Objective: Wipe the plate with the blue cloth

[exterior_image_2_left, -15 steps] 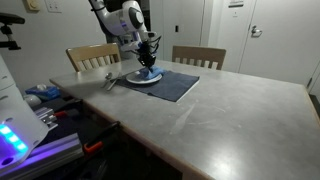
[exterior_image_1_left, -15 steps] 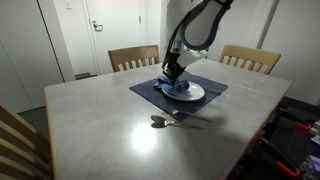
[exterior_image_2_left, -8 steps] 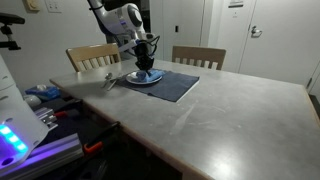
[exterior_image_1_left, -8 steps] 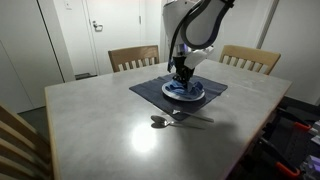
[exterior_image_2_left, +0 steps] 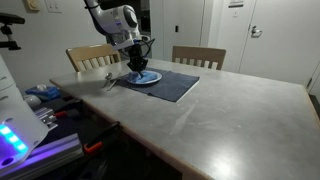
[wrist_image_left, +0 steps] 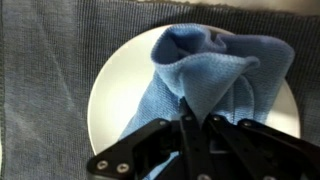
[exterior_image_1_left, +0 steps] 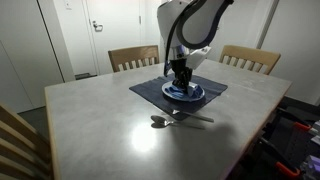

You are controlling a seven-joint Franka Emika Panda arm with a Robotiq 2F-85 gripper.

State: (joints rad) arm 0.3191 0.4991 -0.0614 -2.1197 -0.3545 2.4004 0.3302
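Observation:
A white plate (wrist_image_left: 115, 85) lies on a dark grey placemat (wrist_image_left: 45, 60). A blue cloth (wrist_image_left: 205, 70) is bunched on the plate and covers its middle and right side. My gripper (wrist_image_left: 197, 122) comes in from the bottom of the wrist view, shut on a fold of the blue cloth, pressing it on the plate. In both exterior views the gripper (exterior_image_1_left: 181, 78) (exterior_image_2_left: 137, 70) stands straight down over the plate (exterior_image_1_left: 196, 93) (exterior_image_2_left: 148, 78) on the placemat (exterior_image_1_left: 150, 91) (exterior_image_2_left: 180, 85).
A metal spoon (exterior_image_1_left: 160, 121) lies on the grey table in front of the placemat. Two wooden chairs (exterior_image_1_left: 133, 57) (exterior_image_1_left: 250, 57) stand at the far side. Another chair back (exterior_image_1_left: 15, 140) is at the near corner. A bench with gear (exterior_image_2_left: 40, 100) is beside the table.
My gripper has moved with the blue cloth across the plate, from its far-left edge toward the middle and near side. The plate and placemat have stayed in place.

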